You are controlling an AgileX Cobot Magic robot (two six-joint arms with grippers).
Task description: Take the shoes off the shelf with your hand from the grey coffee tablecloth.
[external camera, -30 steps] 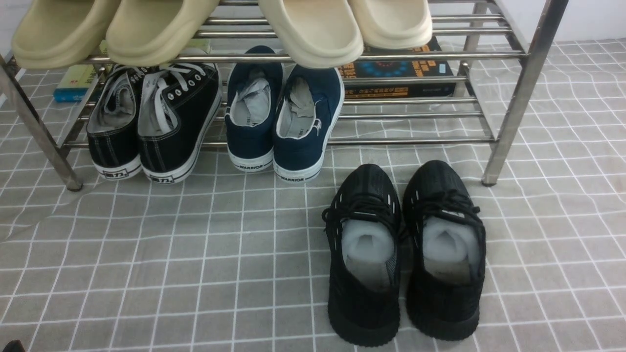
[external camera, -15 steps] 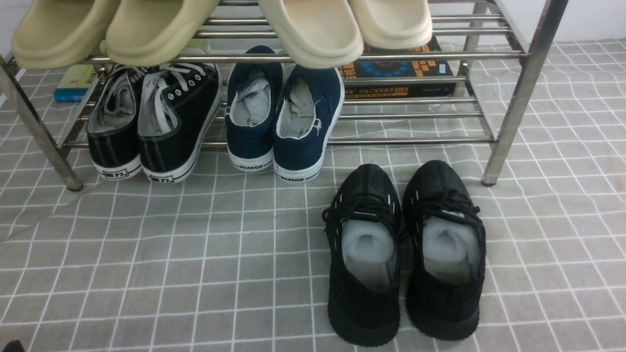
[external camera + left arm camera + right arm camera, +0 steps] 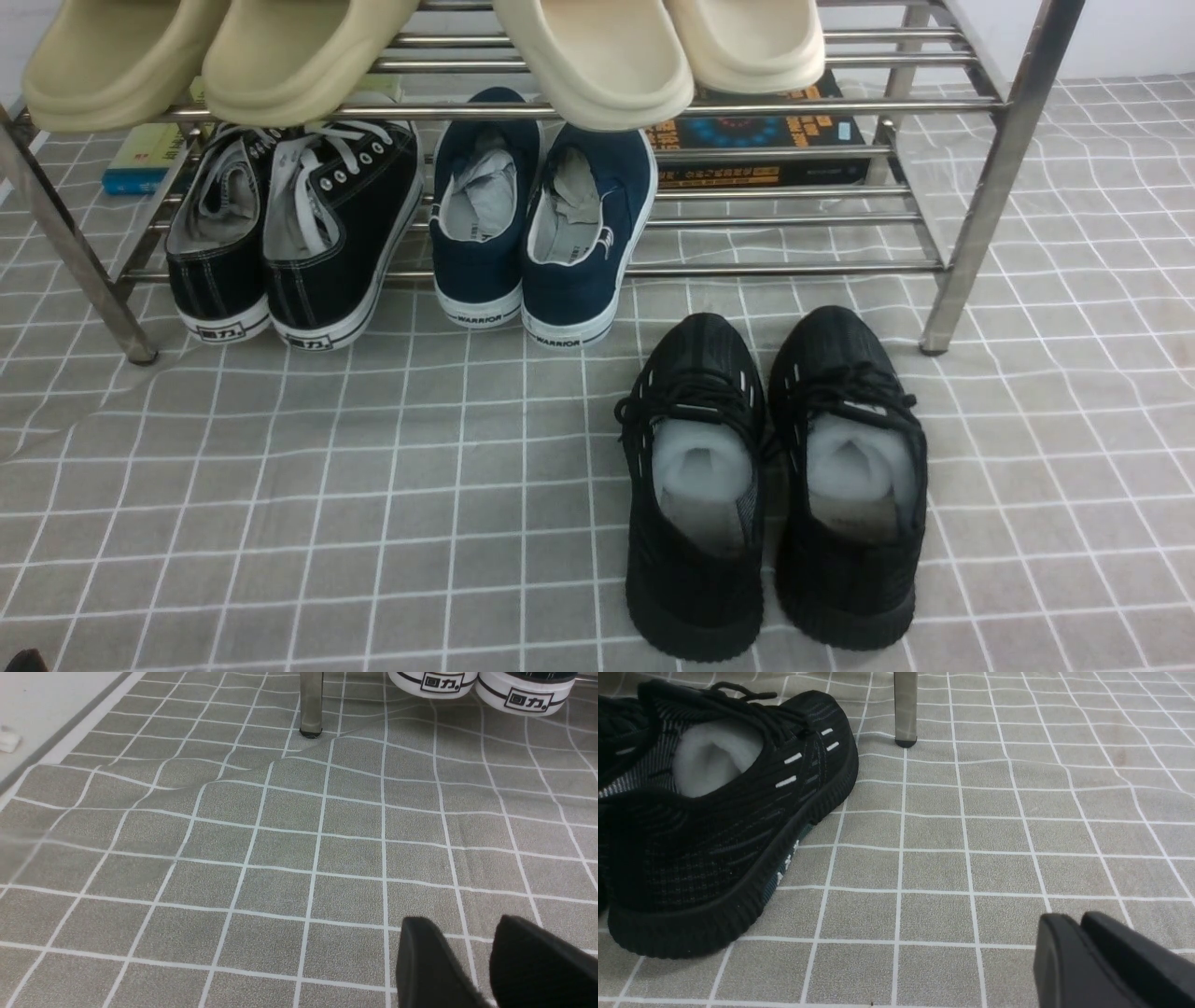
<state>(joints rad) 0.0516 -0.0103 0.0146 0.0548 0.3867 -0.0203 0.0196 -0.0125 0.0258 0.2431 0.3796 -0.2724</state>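
Basically done: black shoes point(image 3: 775, 485) off shelf point(image 3: 990, 177), on grey tablecloth point(image 3: 373, 485); left end effector point(image 3: 486, 956) spread, right end effector point(image 3: 1083, 942) pressed together, both empty.

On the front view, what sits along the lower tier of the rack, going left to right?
Black canvas white-soled pair → navy WARRIOR pair → dark book toward the back → bare bars of the shelf at the right end. The all-black shoes stand on the tablecloth, off the rack.
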